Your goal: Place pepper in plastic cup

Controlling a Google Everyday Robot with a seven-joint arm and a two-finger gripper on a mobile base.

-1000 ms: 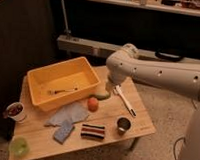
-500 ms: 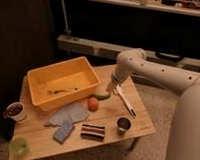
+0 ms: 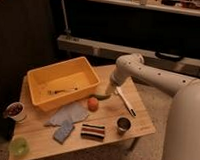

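Arm (image 3: 146,75): elbow has shifted a bit lower vs 1 s ago, and the forearm drops about as steeply twd the counter (image 3: 141,121). Robot's white body (image 3: 185,129) has come further into view at lower right and covers more of the floor there. Gripper (image 3: 109,91) at the arm's tip now sits low over the counter, just right of the pepper (image 3: 101,96)

One view, high and oblique, looks down on table (image 3: 142,119); gripper (image 3: 109,91) near frame centre
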